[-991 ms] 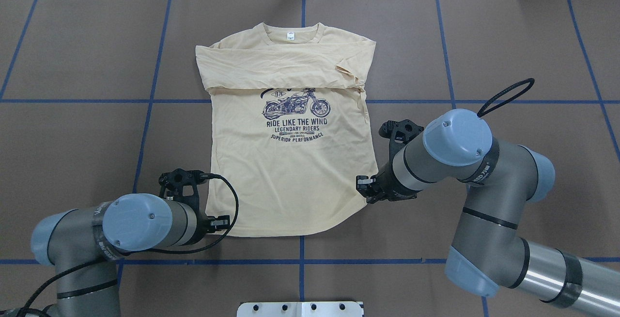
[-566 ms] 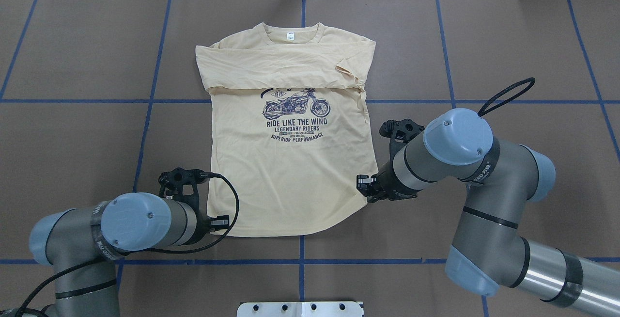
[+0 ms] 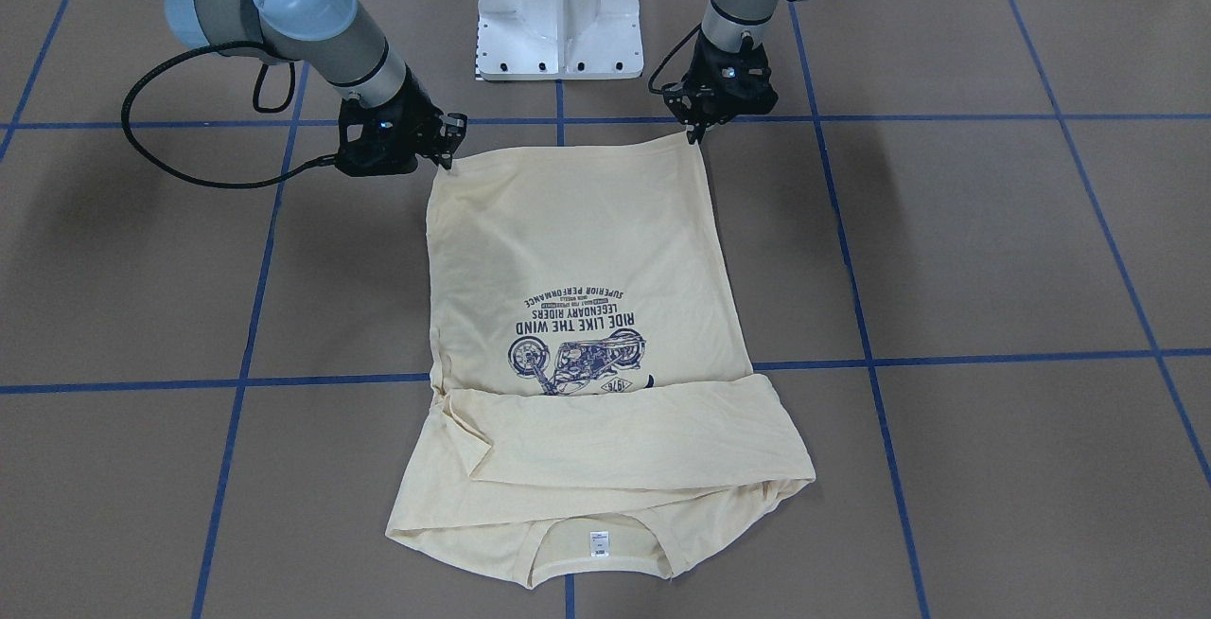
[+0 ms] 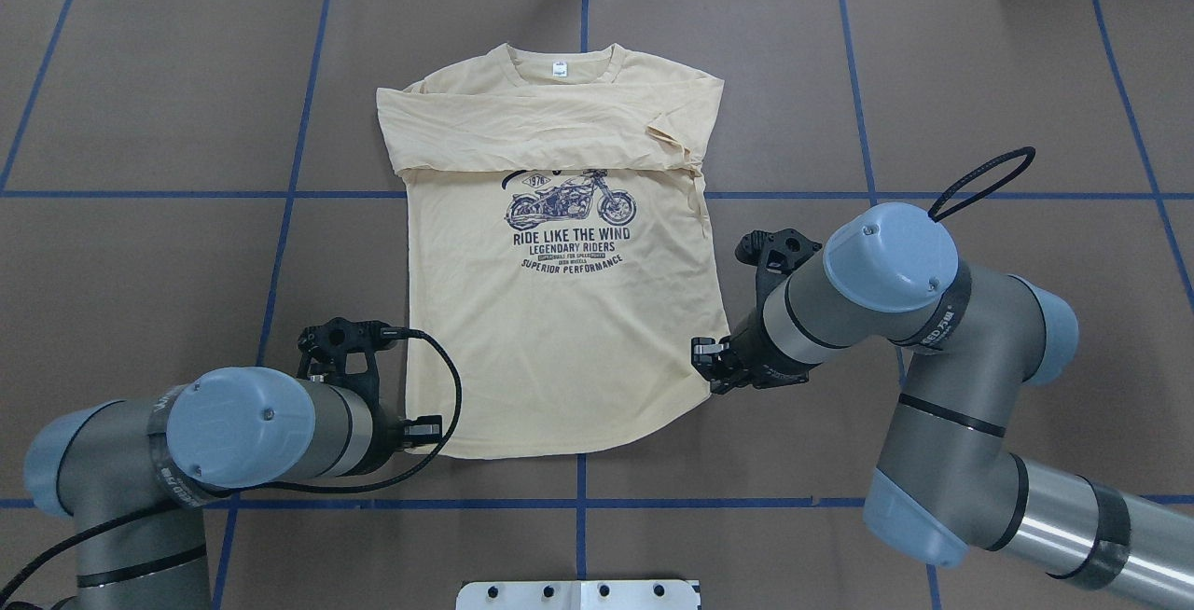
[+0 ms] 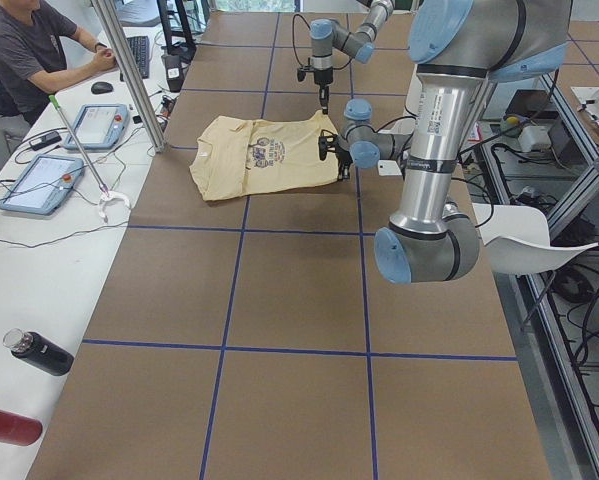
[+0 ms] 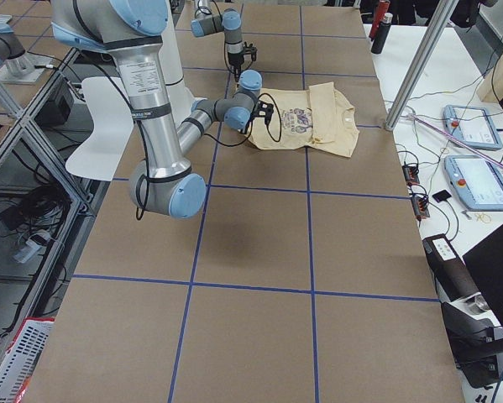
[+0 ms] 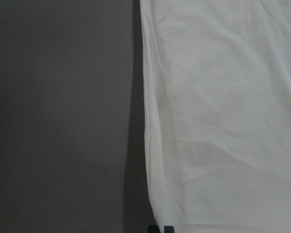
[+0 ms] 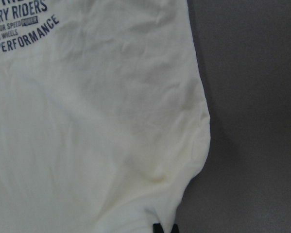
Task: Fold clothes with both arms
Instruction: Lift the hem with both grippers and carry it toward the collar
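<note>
The cream-yellow T-shirt (image 4: 560, 339) lies flat on the brown table, motorcycle print up, both sleeves folded across its chest and the neck label at the far end. My left gripper (image 4: 417, 428) sits at the near-left hem corner. The left wrist view shows its fingertips (image 7: 162, 228) close together at the hem of the fabric (image 7: 223, 121). My right gripper (image 4: 706, 366) is at the near-right hem corner. Its tips (image 8: 164, 228) are pinched on the cloth edge (image 8: 96, 121). From the front, the left gripper (image 3: 698, 132) and right gripper (image 3: 445, 157) hold the hem of the shirt (image 3: 577, 250) low over the table.
The white pedestal base (image 3: 558, 4) stands just behind the hem. Blue tape lines grid the table (image 4: 979, 78). A person (image 5: 29, 50) sits at a side bench with tablets, and bottles (image 5: 39, 352) stand on that bench.
The left arm's elbow has swung a little outward to the left. The right arm has shifted slightly. The shirt has barely moved.
</note>
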Motion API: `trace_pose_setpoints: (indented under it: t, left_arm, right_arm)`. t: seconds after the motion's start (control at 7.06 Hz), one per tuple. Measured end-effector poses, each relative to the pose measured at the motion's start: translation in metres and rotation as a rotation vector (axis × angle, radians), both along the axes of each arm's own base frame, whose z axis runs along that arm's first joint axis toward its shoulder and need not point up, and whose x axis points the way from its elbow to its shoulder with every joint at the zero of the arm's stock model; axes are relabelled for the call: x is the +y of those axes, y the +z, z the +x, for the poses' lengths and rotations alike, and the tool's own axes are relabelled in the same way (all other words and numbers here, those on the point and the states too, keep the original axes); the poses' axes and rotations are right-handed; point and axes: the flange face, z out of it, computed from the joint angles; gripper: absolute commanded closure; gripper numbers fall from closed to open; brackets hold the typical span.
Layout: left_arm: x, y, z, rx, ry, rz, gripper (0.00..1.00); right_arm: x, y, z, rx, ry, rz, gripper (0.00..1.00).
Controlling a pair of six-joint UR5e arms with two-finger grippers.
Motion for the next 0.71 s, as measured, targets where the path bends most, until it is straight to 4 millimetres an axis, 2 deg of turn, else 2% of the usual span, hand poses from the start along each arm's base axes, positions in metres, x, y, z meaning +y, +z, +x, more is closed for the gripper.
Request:
trace_pose_setpoints:
  t: [0.28,0.57,0.71]
  left_arm:
    - [0.006,-0.014,-0.007,0.022,0.029,-0.01,1.0]
    - [0.012,-0.025,-0.015,0.05,0.053,-0.017,1.0]
    - [0.023,-0.028,-0.016,0.055,0.084,-0.028,1.0]
  right_arm:
    - [0.017,0.005,0.018,0.004,0.01,-0.071,1.0]
    - [0.057,0.007,0.019,0.011,-0.015,-0.159,1.0]
    - [0.081,0.003,0.012,0.015,-0.034,-0.206,1.0]
